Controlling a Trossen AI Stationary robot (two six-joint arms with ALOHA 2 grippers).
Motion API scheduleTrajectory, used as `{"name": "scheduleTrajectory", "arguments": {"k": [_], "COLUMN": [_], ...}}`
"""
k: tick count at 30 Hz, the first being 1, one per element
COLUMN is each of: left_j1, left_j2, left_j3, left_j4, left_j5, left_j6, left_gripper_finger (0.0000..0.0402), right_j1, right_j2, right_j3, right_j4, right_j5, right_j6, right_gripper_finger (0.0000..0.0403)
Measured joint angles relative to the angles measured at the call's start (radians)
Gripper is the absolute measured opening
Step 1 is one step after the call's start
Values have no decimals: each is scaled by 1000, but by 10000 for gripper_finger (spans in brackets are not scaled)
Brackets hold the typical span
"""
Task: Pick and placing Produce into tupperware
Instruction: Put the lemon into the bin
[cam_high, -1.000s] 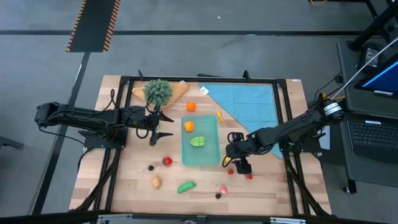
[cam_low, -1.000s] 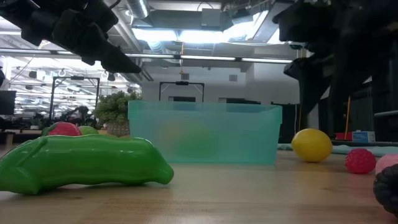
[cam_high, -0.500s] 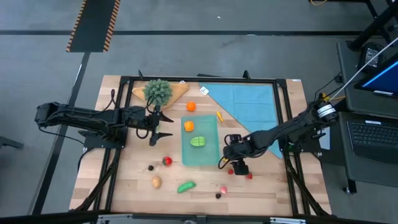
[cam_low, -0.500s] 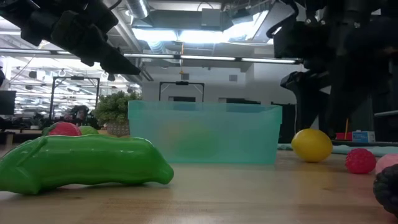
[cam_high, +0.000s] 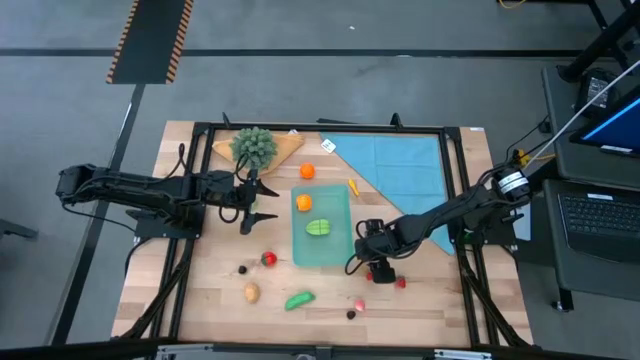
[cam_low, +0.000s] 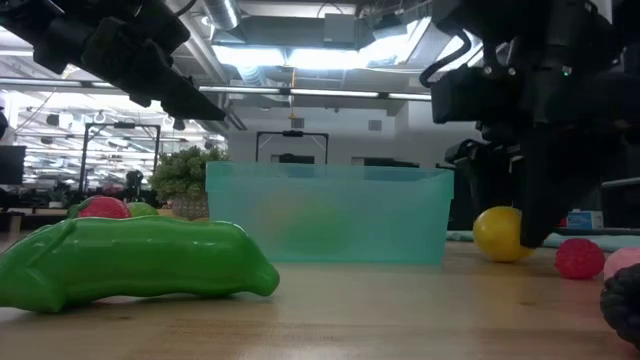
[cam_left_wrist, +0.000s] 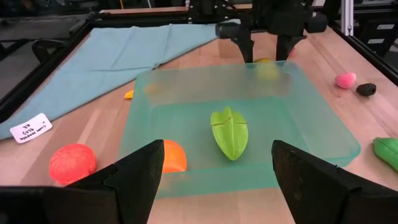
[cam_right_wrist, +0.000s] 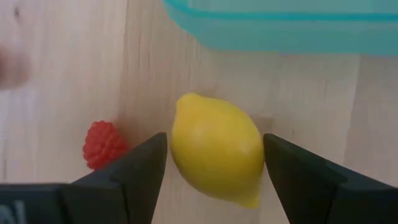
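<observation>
The teal tupperware (cam_high: 322, 240) sits mid-table and holds an orange piece (cam_high: 303, 203) and a green leaf-shaped piece (cam_high: 319, 228). A yellow lemon (cam_right_wrist: 216, 149) lies on the wood by the tupperware's near right corner. My right gripper (cam_high: 358, 260) is low over it and open, one finger on each side of the lemon with almost no gap. In the low view a dark finger (cam_low: 540, 205) stands in front of the lemon (cam_low: 498, 235). My left gripper (cam_high: 268, 202) hovers open, left of the tupperware (cam_left_wrist: 205, 177).
Loose produce lies on the wood: a raspberry (cam_right_wrist: 104, 144) beside the lemon, a green pod (cam_high: 299, 300), a brown piece (cam_high: 251, 292), a red piece (cam_high: 268, 259), a pink piece (cam_high: 359, 305), an orange (cam_high: 307, 171). The leafy bunch (cam_high: 254, 146) and the blue cloth (cam_high: 400, 165) lie toward the far edge.
My right gripper has come almost straight down around the lemon, so that its fingers now stand on either side of it. The lemon and the left arm have stayed where they were.
</observation>
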Motion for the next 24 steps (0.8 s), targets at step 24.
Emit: {"name": "scheduleTrajectory", "arguments": {"k": [24], "left_j1": [0], "left_j2": [0], "left_j3": [0], "left_j4": [-1], "left_j5": [0], "left_j6": [1], "left_gripper_finger": [289], "right_j1": [0], "right_j2": [22], "right_j3": [-1], "right_j4": [16], "right_j5": [0], "right_j6": [-6], "right_gripper_finger": [224]}}
